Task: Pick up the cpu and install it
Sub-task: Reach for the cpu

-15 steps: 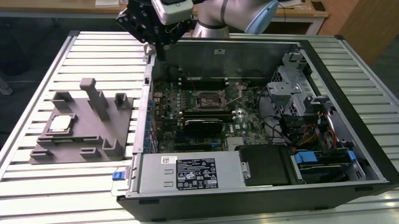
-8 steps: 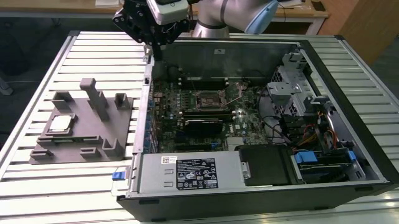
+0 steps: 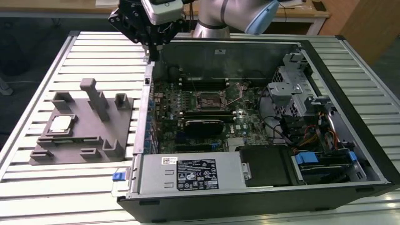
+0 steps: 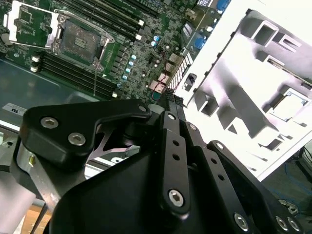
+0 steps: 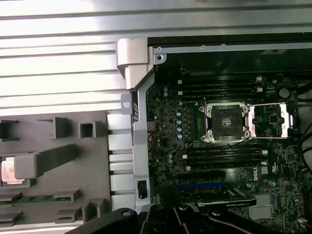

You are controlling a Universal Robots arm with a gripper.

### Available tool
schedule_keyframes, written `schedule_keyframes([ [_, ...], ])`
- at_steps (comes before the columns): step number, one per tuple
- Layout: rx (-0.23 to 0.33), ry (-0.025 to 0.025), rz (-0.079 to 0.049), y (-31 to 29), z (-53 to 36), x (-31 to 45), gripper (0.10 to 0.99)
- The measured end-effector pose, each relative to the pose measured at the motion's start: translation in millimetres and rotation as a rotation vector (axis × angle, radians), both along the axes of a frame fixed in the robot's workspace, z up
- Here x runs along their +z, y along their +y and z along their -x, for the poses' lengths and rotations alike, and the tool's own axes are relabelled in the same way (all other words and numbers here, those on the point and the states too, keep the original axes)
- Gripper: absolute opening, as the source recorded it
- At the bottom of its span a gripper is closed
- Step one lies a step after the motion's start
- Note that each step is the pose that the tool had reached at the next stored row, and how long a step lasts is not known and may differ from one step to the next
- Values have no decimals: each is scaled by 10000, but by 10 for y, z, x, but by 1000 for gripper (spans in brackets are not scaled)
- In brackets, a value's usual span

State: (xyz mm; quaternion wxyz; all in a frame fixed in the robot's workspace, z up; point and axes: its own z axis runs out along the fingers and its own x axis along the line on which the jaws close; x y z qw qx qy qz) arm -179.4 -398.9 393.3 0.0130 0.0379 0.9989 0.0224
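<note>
One cpu [image 3: 61, 123] lay flat in a shallow pocket of the grey fixture [image 3: 93, 140], well below the gripper [image 3: 151, 54] and off to the exterior view's left of it. The pocket's walls looked meant to keep the chip square and exposed from above, so it could be reached straight down. The fixture sat on the slatted bench [image 3: 37, 187], just beside the open computer case [image 3: 187, 206].

Inside the case, lower than the gripper and on its other side from the cpu, the socket [image 3: 209, 99] stood with its metal frame swung back. The dark seat was bare, apparently ready to receive the chip.

The gripper hung high over the case's rear corner, near the wall that faced the fixture. It touched nothing. Its fingers [image 4: 170, 117] appeared drawn together to a narrow tip, with no part between them. The cpu had not yet been lifted.
</note>
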Motion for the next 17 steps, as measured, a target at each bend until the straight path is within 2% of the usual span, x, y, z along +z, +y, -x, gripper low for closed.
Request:
schedule_keyframes([
  [17,0,0,0,0,196,-2,106],
])
